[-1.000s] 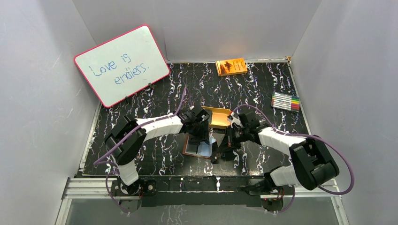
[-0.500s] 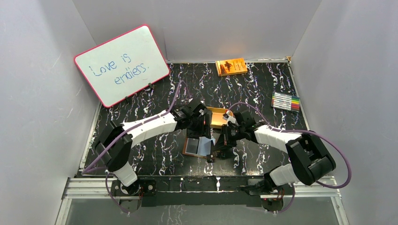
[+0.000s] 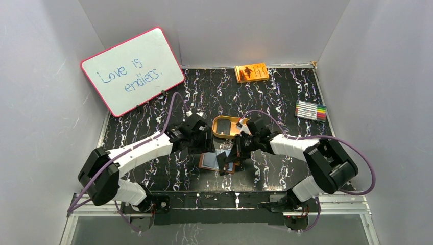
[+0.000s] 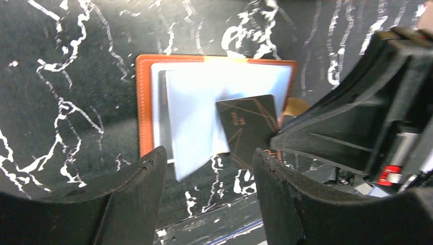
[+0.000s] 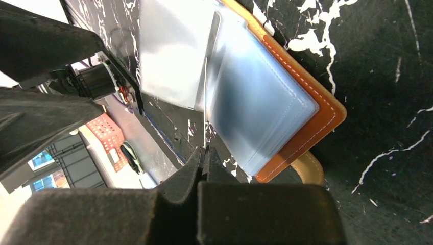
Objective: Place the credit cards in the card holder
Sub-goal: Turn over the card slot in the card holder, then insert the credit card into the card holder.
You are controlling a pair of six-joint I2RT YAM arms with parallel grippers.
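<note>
1. Card holder (image 4: 144, 109): lies open, clear sleeves up, at the middle of the table's near edge.
2. Dark credit card (image 4: 248, 125): over the sleeves, pinched in the closed right hand (image 5: 204, 153).
3. Left hand (image 4: 207, 155): fingers apart, empty, above the card holder.

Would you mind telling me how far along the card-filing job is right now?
Done: the card holder lies open, sleeves exposed. In hand: the right gripper pinches a dark card at the sleeves; the left gripper hovers open. Left: sliding it in.
</note>
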